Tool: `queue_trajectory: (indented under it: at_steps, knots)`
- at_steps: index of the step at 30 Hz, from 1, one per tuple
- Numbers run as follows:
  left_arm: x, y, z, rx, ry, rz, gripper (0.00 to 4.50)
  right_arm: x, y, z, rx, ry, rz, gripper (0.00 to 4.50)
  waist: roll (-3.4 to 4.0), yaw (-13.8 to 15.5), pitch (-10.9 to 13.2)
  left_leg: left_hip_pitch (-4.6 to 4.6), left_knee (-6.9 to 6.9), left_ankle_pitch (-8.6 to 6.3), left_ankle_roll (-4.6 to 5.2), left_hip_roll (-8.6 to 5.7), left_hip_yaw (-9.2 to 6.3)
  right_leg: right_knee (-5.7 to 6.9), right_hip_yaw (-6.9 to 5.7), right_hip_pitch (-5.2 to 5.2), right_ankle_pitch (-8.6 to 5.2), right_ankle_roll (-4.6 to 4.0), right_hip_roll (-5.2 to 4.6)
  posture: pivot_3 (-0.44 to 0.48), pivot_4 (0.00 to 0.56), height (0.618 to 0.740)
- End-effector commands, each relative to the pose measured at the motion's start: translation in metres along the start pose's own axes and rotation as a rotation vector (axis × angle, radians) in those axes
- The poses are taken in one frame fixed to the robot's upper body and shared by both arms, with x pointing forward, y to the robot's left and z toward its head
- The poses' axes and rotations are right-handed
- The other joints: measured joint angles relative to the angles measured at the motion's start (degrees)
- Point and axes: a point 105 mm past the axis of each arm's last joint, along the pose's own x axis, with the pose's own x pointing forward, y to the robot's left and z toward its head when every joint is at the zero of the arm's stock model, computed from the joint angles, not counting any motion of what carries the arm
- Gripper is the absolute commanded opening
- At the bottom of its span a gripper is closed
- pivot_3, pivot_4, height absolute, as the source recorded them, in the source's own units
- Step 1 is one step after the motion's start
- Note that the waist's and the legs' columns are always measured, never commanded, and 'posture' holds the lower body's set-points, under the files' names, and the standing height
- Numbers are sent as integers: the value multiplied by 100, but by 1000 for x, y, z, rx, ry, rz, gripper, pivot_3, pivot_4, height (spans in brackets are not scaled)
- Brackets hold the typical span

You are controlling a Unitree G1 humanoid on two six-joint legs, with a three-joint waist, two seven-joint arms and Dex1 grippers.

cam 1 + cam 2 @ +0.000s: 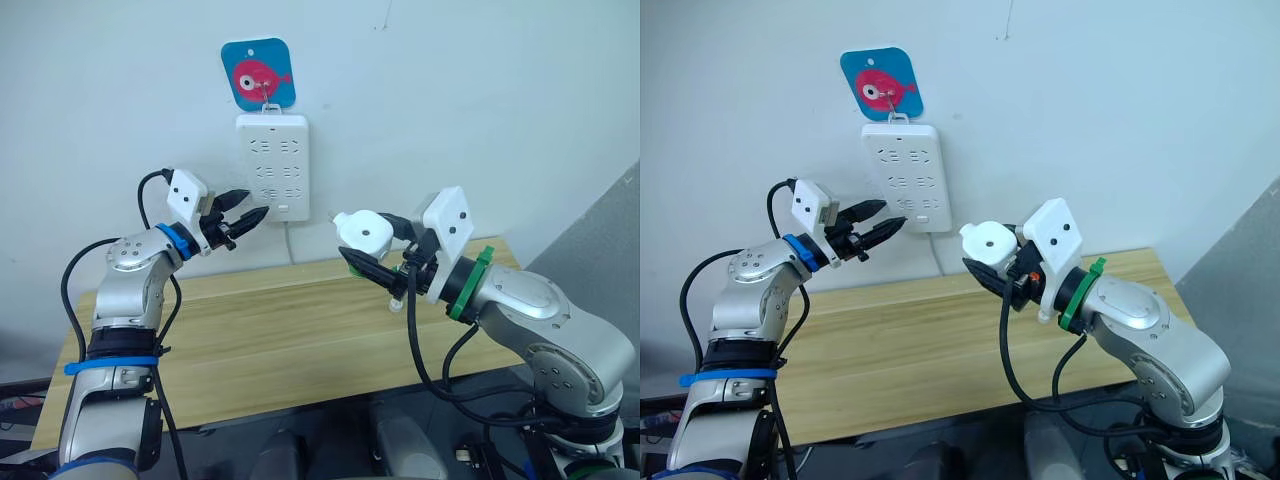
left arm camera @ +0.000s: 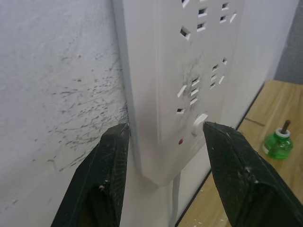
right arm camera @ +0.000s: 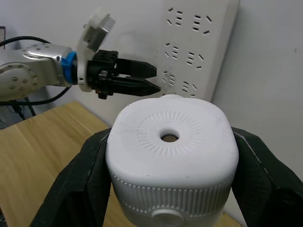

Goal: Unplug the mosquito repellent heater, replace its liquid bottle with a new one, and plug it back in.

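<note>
My right gripper (image 1: 362, 246) is shut on the mosquito repellent heater (image 1: 365, 232), a white rounded unit held in the air above the table's back edge. Its round vent hole (image 3: 168, 137) faces the wrist camera. The heater is apart from the white power strip (image 1: 272, 165) on the wall. My left gripper (image 1: 255, 204) is open and holds nothing, its tips close to the strip's lower left corner. A small green bottle (image 2: 278, 144) with a pale collar and a dark wick tip stands on the table. I cannot tell whether it is the liquid bottle or the new one.
The wooden table (image 1: 270, 340) runs along the white wall. A blue hook plate with a pink fish (image 1: 258, 73) holds the strip up. The strip's cable (image 1: 290, 242) drops behind the table. A grey panel (image 1: 610, 230) stands at the right.
</note>
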Motion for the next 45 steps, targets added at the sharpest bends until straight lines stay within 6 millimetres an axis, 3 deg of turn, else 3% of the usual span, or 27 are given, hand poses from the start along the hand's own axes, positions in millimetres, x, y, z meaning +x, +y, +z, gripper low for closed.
queue_trajectory:
  at_steps: [1,9,24,27,30,39,45]
  knots:
    - [3,9,14,47,-28,-1,2555,-5,4,17,-48,-65,13,3009,-1,-1,0,-1,0,0,0,0,0,0,-1,0,0,0,0,-221,171,730]
    - [15,1,10,2,35,-130,2555,-8,5,18,-45,-64,19,3009,-3,61,1,-1,5,1,0,-7,-5,1,-5,6,-1,1,3,-223,171,730]
    - [31,-13,34,-25,16,-316,2555,-11,6,17,6,-61,35,3009,-6,18,3,-8,4,0,1,-3,-7,-1,-2,-1,-1,1,4,-245,167,730]
    - [33,-14,35,-22,13,-314,1951,-8,1,14,28,-39,5,3009,-6,17,3,-9,4,0,1,-4,-6,-1,0,-1,-1,1,3,-248,165,730]
    - [36,-15,34,-27,21,-307,1292,0,-4,10,62,-22,-35,3009,-6,19,3,-8,5,0,0,-5,-9,0,1,0,-1,1,1,-247,162,730]
    - [36,-20,32,-51,29,-308,1292,41,-26,5,98,7,-188,3009,-6,33,3,-10,8,1,-1,-10,-15,1,4,1,0,1,-14,-243,156,730]
    - [34,-21,31,-55,39,-308,1292,58,-34,4,109,-2,-231,3009,-6,26,3,-15,8,1,-1,-12,-19,2,3,-3,0,1,-20,-233,154,730]
